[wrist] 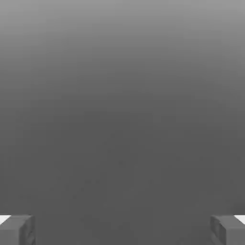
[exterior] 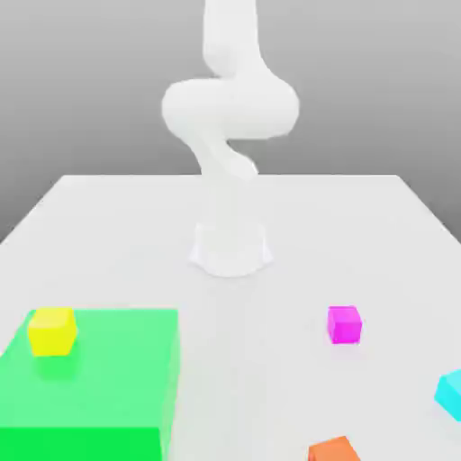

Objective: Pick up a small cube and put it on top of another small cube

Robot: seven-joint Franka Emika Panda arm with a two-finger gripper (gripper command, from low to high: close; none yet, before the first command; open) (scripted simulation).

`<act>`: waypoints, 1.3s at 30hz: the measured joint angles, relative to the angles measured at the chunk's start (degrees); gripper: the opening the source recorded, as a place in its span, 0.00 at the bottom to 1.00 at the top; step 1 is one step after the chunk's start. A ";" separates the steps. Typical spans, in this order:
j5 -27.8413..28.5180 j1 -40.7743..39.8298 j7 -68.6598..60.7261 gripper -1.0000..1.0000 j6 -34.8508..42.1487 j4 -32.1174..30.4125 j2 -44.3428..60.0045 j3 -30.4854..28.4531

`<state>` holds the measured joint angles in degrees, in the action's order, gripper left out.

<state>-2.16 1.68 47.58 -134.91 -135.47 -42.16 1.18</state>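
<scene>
The small magenta cube (exterior: 344, 324) rests on the white table (exterior: 297, 216), toward the exterior view's right. The small yellow cube (exterior: 52, 330) sits on top of the big green block (exterior: 108, 387) at the exterior view's left front. In the hand view my gripper (wrist: 122, 230) is open, its grey fingertips (wrist: 17, 230) standing far apart with nothing between them against a plain grey background. The white arm (exterior: 230, 108) rises from its base (exterior: 230, 248) at the table's middle and leaves the picture at the top.
A cyan cube (exterior: 449, 393) lies at the exterior view's right edge. An orange cube (exterior: 334, 448) lies at the front, cut by the picture's edge. The green block is a raised obstacle at the left front.
</scene>
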 joint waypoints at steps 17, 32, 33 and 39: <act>-10.14 13.43 20.31 0.50 -26.47 -29.53 31.65 19.54; 17.98 33.01 45.64 0.00 -46.12 -31.76 55.88 -1.62; 18.01 33.00 45.67 0.00 -46.15 -31.76 55.88 -1.62; 15.27 28.59 43.29 0.00 -42.41 -32.69 51.26 3.33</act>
<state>13.11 30.27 90.87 -177.33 -168.16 9.10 4.51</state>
